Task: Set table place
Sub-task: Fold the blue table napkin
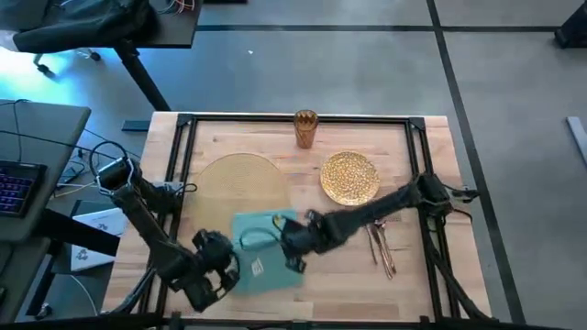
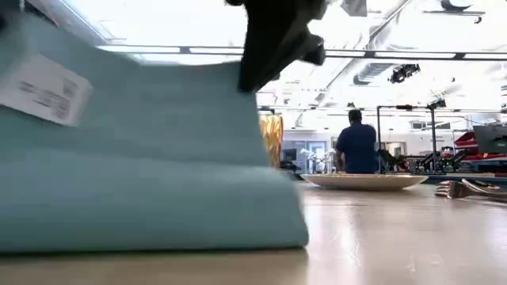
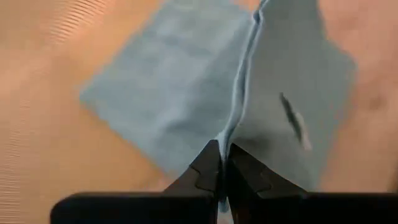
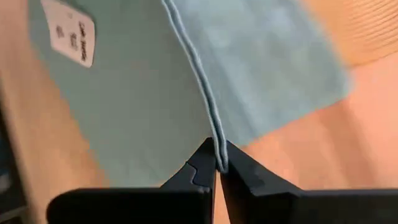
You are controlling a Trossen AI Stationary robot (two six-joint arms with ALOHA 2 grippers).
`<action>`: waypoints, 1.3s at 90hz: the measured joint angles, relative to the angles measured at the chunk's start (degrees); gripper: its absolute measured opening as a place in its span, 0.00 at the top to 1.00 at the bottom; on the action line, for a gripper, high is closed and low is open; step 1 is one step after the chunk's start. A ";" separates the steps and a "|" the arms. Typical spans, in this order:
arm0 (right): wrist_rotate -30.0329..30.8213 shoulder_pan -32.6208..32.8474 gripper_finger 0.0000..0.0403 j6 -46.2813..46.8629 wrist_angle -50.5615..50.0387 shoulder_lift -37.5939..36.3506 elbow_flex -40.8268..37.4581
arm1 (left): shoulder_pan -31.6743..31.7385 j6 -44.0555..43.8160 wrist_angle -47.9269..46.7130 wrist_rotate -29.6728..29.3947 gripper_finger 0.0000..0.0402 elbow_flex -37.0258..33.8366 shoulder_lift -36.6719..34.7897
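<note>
Both my grippers, left (image 1: pixel 223 272) and right (image 1: pixel 292 240), are pinched tight on the teal napkin (image 1: pixel 266 261) near the table's (image 1: pixel 413 284) front edge; I should move them together, keeping its hem taut.

Table (image 1: pixel 413 284): placemat (image 1: pixel 240 179), plate (image 1: pixel 349 177), cup (image 1: pixel 305 128), napkin (image 1: pixel 266 252), cutlery (image 1: pixel 382 247)

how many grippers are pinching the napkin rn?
2. The left gripper and the right gripper are each shut on a hem of the teal napkin, near the table's front edge.
</note>
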 joint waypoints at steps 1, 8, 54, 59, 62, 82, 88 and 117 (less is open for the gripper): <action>-0.05 -0.40 1.00 -0.09 -0.11 0.07 0.00 | 0.30 0.25 -0.66 0.26 1.00 0.00 0.00; -0.69 -2.80 1.00 -0.59 -0.51 0.81 0.00 | 2.31 2.45 -4.23 1.42 1.00 -0.07 0.00; -10.53 -6.97 1.00 2.79 -7.60 0.91 1.88 | 12.22 25.71 -5.84 5.50 1.00 -0.48 -0.89; -14.06 -6.78 1.00 3.50 -9.46 0.27 3.64 | 11.87 27.61 -5.66 6.56 1.00 0.72 -1.69; -15.56 -6.67 1.00 3.84 -10.32 0.12 4.79 | 11.77 28.04 -5.58 6.91 1.00 1.12 -2.06; -15.55 -8.04 1.00 5.76 -13.61 0.24 4.19 | 12.41 27.39 -3.57 4.70 1.00 -3.25 -2.52; -12.46 -8.73 1.00 4.64 -13.00 0.50 2.63 | 13.21 27.31 -0.74 5.64 1.00 -5.74 -2.35; -6.94 -9.80 1.00 1.67 -7.95 0.59 -3.08 | 14.34 25.97 2.72 4.88 1.00 -8.63 -2.38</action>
